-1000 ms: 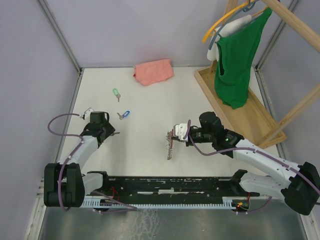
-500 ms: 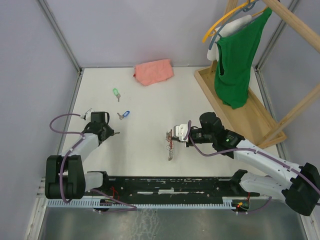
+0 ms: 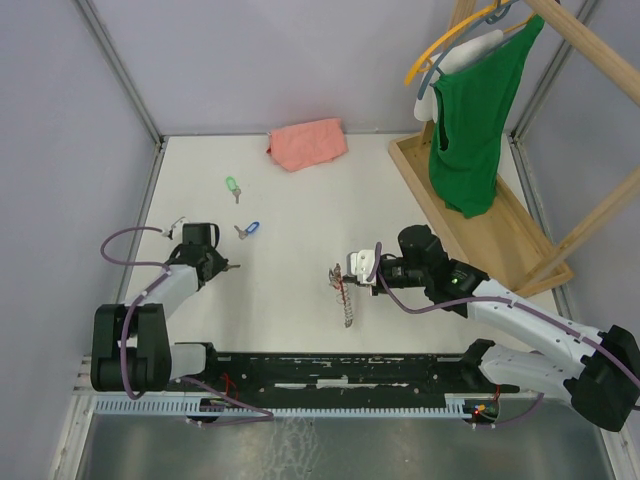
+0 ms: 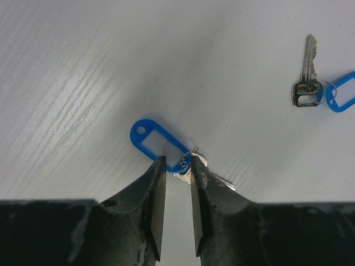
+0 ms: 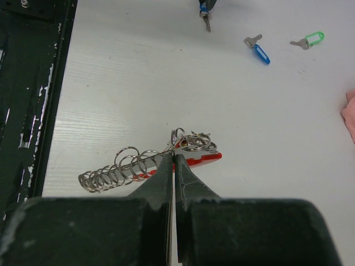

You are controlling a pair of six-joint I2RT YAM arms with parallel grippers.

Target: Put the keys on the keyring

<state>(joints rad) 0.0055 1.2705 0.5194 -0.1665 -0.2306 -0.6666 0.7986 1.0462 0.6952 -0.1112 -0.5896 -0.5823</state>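
Observation:
My left gripper (image 4: 176,159) sits at the table's left (image 3: 226,267), closing on a key with a blue tag (image 4: 158,143); the tag and ring stick out past the fingertips. A second blue-tagged key (image 4: 310,88) lies just beyond it (image 3: 248,230). A green-tagged key (image 3: 232,186) lies farther back. My right gripper (image 5: 173,156), near the table's middle (image 3: 352,270), is shut on one ring of the keyring bunch (image 5: 122,166), a chain of several silver rings with a red piece (image 5: 202,159). The chain trails toward the near edge (image 3: 345,300).
A pink cloth (image 3: 307,143) lies at the back. A wooden rack base (image 3: 500,230) with a green shirt (image 3: 470,120) on a hanger stands at the right. A black rail (image 3: 330,370) runs along the near edge.
My right gripper has shifted slightly and the ring chain has swung, now trailing toward the near right. My left gripper has barely moved.

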